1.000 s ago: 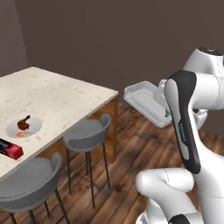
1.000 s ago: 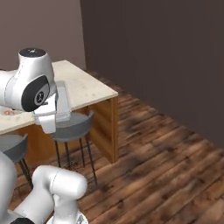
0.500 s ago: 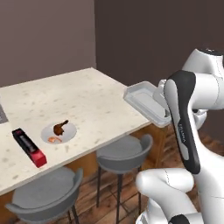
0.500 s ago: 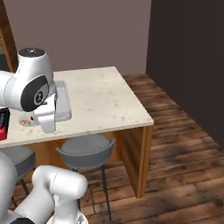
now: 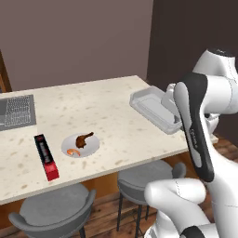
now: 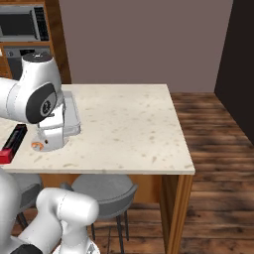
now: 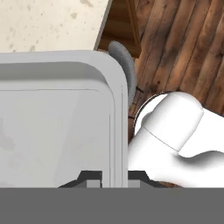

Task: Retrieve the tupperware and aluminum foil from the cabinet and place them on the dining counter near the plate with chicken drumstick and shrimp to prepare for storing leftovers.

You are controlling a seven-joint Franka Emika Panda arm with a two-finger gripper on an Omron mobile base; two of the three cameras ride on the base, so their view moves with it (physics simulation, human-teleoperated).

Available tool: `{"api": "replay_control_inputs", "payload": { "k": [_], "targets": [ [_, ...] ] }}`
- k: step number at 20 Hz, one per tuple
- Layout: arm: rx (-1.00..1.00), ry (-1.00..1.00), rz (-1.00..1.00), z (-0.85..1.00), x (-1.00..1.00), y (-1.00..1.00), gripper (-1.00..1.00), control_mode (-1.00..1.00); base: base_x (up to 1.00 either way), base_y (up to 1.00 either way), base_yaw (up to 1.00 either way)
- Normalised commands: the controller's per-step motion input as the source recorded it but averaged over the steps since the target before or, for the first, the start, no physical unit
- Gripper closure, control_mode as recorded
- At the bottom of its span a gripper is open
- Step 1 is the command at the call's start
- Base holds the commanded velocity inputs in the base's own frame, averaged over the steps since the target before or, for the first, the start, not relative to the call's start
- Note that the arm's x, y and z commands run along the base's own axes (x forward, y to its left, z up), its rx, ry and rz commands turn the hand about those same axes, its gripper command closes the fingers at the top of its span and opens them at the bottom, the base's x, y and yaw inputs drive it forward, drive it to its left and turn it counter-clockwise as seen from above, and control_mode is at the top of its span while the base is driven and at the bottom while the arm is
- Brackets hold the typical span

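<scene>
Overhead, a pale grey-white tupperware [image 5: 156, 109] is held in the air above the right-hand part of the dining counter [image 5: 107, 111], a broad speckled beige stone slab on a brown wooden base. The gripper [image 7: 114, 178] is clenched on the container's rim: in the hand view its two dark finger tips sit either side of the raised edge, with the container's flat, shallow tray spreading away to the left and a rounded corner at the top. In the left base view the white arm rises at the right and the container juts out from it toward the counter's middle, tilted slightly. On the counter, well apart from the held container, lies a small round white plate [image 5: 81, 145]. A brown chicken drumstick [image 5: 84, 139] rests on it, and a tiny orange shrimp [image 5: 72, 151] curls just beside the drumstick. Near the plate's left side lies the aluminum foil [image 5: 46, 156], a long slim black box whose red end points toward the counter's near edge. Two grey stools [image 5: 150, 179] stand tucked under that edge. In the right base view, dark wooden floorboards [image 6: 218, 158] run to the right of the counter.
</scene>
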Motion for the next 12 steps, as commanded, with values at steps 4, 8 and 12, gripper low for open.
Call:
{"api": "replay_control_inputs", "payload": {
  "k": [4, 8, 12],
  "targets": [
    [-0.05, 0.16, -0.01, -0.29, 0.64, 0.0, 1.0, -1.0, 0.16, 0.0, 0.03],
    [-0.04, 0.32, -0.09, -0.51, 1.0, 0.0, 1.0, -1.0, 0.0, 0.0, 0.0],
    [0.0, 0.24, -0.05, -0.51, 1.0, 0.0, 1.0, -1.0, 0.0, 0.0, 0.0]
  ]
}}
